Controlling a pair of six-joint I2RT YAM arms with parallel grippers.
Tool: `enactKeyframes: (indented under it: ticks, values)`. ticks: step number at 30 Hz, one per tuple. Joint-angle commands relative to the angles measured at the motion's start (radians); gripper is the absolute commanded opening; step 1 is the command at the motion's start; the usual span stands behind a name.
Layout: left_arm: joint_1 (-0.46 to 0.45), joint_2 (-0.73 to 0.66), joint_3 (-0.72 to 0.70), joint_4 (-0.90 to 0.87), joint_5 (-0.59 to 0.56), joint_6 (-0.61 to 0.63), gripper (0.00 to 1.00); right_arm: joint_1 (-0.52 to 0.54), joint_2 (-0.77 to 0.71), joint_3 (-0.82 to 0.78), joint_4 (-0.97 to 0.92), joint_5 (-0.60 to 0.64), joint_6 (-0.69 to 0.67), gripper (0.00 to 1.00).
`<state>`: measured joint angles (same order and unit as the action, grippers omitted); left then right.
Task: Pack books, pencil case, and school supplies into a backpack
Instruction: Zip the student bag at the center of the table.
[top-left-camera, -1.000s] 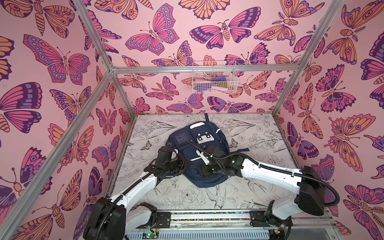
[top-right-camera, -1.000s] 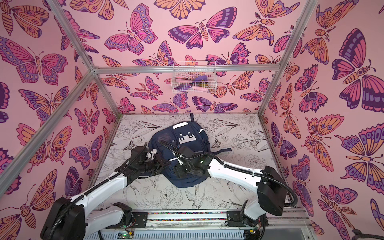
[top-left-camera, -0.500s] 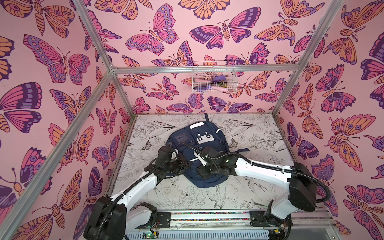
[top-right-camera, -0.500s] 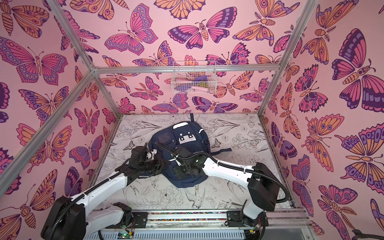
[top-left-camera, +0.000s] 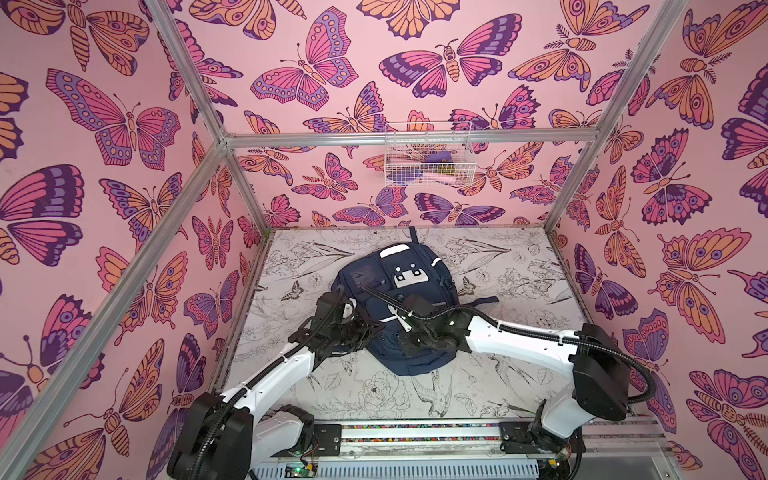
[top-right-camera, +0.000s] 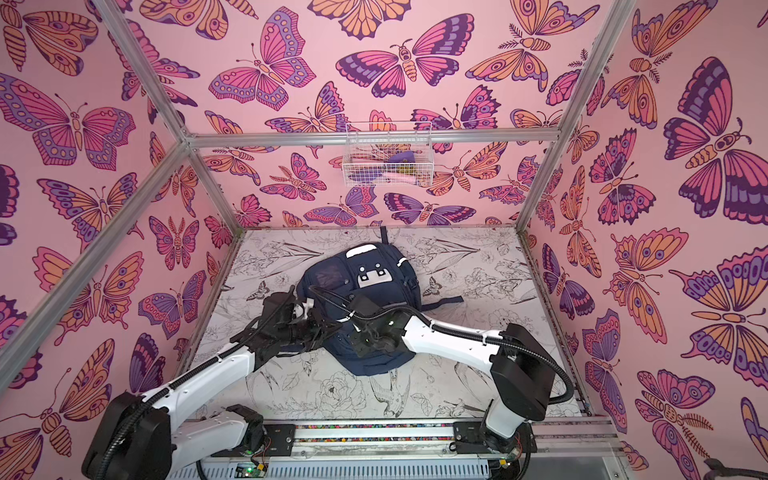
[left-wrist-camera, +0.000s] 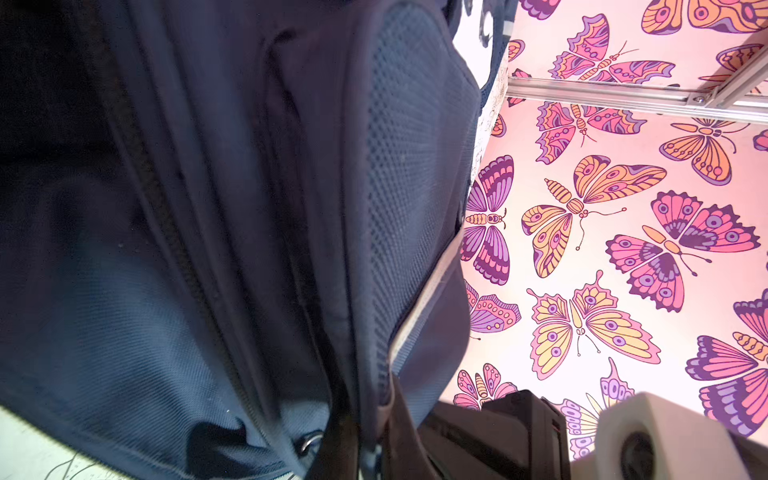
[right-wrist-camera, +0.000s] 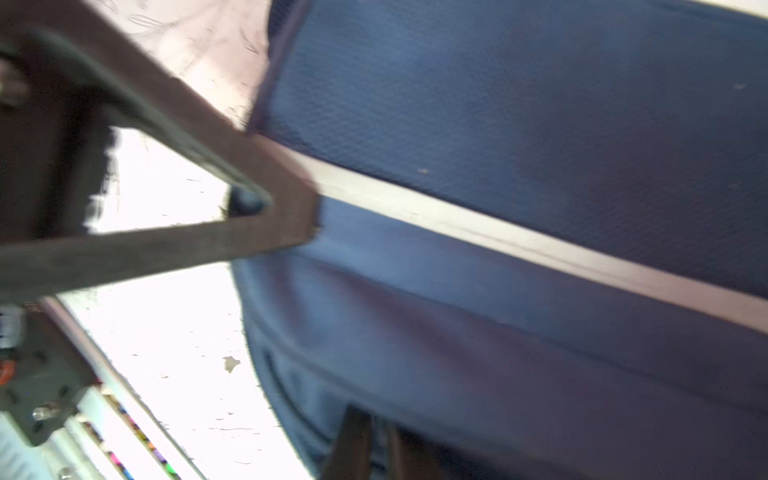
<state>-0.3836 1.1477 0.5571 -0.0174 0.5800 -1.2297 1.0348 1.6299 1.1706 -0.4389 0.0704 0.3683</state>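
Navy fabric fills the middle of the floral-printed table (top-left-camera: 519, 266): the backpack (top-left-camera: 428, 291) (top-right-camera: 395, 286) lies flat, front up, its top handle toward the far edge. A zip line runs down the backpack (left-wrist-camera: 124, 332) in the left wrist view, with a dark hollow beside it (too dark to tell what lies inside). On the far wall hangs a white wire basket (top-left-camera: 388, 153) holding purple and pink items too small to name.

A white patch (top-left-camera: 409, 276) on the front pocket carries dark dots; nothing on it is legible at this size. A white reflective stripe (right-wrist-camera: 498, 232) crosses the front panel.

At the backpack's left edge the left gripper (top-left-camera: 376, 328) (top-right-camera: 332, 328) is pinched narrow on the fabric, which gathers toward it. Over the near right part the right gripper (top-left-camera: 405, 345) (top-right-camera: 361, 340) has its jaws closed against the cloth; the blurred wrist view does not show whether it pinches anything.

Bare tabletop shows left, right and near of the bag. A dark strap (top-left-camera: 478, 301) trails out to the right.
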Motion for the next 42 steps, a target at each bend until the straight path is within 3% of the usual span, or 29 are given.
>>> enactKeyframes:
  ticks: [1,9,15,24,29,32,34,39,42]
  values:
    - [0.012,-0.013,0.021,0.039,0.027,0.021,0.0,-0.01,-0.002,0.007,-0.03,0.08,0.006,0.0]
    - [0.056,-0.049,0.004,0.003,-0.002,0.026,0.0,-0.015,-0.085,-0.044,-0.126,0.249,0.056,0.0]
    - [0.093,-0.065,0.01,-0.025,0.008,0.045,0.0,-0.037,-0.164,-0.136,-0.153,0.299,0.078,0.0]
    - [0.159,-0.087,0.02,-0.102,0.006,0.091,0.0,-0.178,-0.231,-0.183,-0.259,0.461,0.147,0.0]
    - [0.226,-0.08,0.042,-0.16,0.005,0.142,0.0,-0.206,-0.29,-0.212,-0.302,0.55,0.157,0.0]
    - [0.277,-0.05,0.067,-0.193,0.01,0.184,0.0,-0.217,-0.305,-0.224,-0.31,0.483,0.156,0.0]
    - [0.304,-0.017,0.11,-0.237,-0.004,0.23,0.0,-0.21,-0.306,-0.231,-0.27,0.319,0.119,0.0]
    - [0.366,0.078,0.221,-0.296,-0.063,0.29,0.0,-0.134,-0.25,-0.188,-0.232,0.113,0.151,0.0]
    - [0.367,0.151,0.274,-0.316,-0.077,0.3,0.0,-0.084,-0.197,-0.121,-0.233,0.072,0.166,0.0]
